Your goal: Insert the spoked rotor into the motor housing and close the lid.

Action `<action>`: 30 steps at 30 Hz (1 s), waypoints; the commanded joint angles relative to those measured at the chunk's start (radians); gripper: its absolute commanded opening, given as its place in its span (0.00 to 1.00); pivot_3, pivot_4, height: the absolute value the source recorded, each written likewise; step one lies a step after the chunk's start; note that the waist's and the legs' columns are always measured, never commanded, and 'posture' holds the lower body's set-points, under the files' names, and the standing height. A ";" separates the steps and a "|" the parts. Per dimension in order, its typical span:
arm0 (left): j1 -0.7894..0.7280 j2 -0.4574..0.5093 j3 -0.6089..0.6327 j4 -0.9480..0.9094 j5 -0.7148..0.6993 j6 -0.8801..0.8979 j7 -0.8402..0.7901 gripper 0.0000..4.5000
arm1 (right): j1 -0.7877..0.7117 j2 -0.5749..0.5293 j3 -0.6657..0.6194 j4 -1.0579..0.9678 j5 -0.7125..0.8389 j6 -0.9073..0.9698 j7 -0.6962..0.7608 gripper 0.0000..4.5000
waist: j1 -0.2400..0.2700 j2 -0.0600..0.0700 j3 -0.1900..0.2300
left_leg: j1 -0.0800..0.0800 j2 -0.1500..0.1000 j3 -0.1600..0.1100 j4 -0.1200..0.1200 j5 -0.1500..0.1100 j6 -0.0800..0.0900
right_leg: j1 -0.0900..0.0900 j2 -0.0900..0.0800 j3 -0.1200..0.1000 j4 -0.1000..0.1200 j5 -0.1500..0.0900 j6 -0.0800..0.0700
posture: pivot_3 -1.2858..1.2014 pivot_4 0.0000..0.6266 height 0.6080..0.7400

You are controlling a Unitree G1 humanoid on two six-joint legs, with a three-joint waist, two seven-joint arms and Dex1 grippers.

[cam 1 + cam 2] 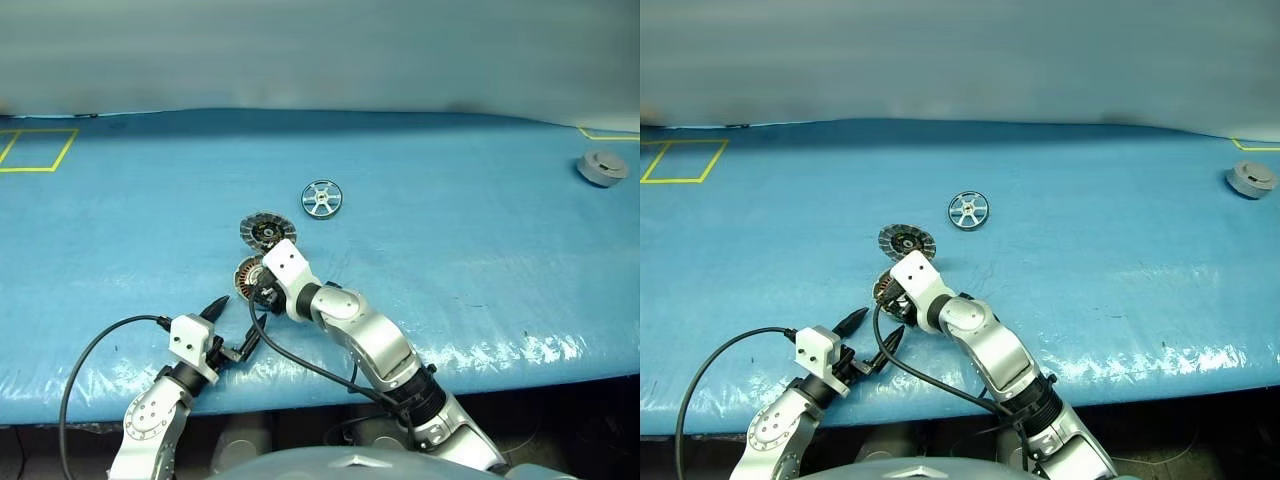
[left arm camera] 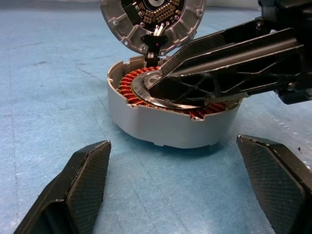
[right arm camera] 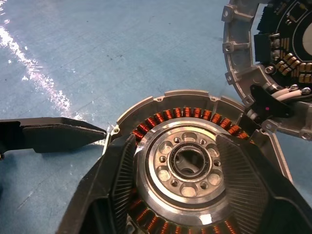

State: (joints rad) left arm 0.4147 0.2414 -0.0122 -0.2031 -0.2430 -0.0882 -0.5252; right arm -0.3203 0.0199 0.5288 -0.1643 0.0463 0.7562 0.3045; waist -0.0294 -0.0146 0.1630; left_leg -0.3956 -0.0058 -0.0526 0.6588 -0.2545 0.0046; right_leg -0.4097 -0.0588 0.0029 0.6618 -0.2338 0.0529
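On a blue-covered table, the right gripper reaches down over the motor housing, its two black fingers spread to either side of the silver hub and lying on the ring of copper windings. They grip nothing. The housing sits near the table's front edge, and wired to its far side is a grey disc with a dark centre, lying just behind it. The spoked rotor lies flat on the cloth farther back and a little to the right, apart from both. The left gripper hovers just in front of the housing with its fingers wide apart, empty. A grey round part rests at the far right edge of the table, well away from everything else.
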 commanded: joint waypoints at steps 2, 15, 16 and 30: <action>0.004 0.006 -0.009 -0.037 0.000 0.001 0.002 1.00 | 0.000 0.002 -0.031 -0.167 0.042 0.071 0.019 0.74 | 0.000 0.000 0.000 | 0.000 0.000 0.000 0.000 0.000 0.000 | 0.000 0.000 0.000 0.000 0.000 0.000 | 0.52 0.24 1.00; 0.002 0.006 -0.007 -0.048 0.002 -0.001 0.005 1.00 | -0.041 0.004 -0.040 -0.218 0.075 0.308 -0.029 0.09 | -0.001 0.000 0.000 | 0.000 0.000 0.000 -0.002 0.000 0.000 | 0.000 0.000 0.000 0.000 0.000 0.000 | 0.52 0.24 1.00; 0.002 0.007 -0.007 -0.049 0.003 -0.001 0.005 1.00 | -0.038 0.005 -0.036 -0.203 0.076 0.295 -0.028 0.02 | -0.002 0.000 0.000 | 0.000 0.000 0.000 -0.002 0.000 0.000 | 0.000 0.000 0.000 0.000 0.000 0.000 | 0.52 0.24 1.00; 0.002 0.011 -0.008 -0.058 0.008 0.010 0.010 1.00 | -0.006 0.027 -0.044 -0.095 0.084 0.146 -0.024 0.01 | -0.006 0.000 0.000 | 0.000 0.000 0.000 -0.002 0.000 0.000 | 0.000 0.000 0.000 0.000 0.000 0.000 | 0.52 0.24 1.00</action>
State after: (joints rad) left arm 0.4152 0.2440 -0.0154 -0.2116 -0.2368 -0.0742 -0.5184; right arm -0.3266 0.0293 0.4923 -0.2411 0.1212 0.9340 0.2815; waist -0.0358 -0.0145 0.1631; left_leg -0.3957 -0.0058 -0.0529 0.6566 -0.2545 0.0045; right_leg -0.4101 -0.0589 0.0025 0.6613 -0.2339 0.0527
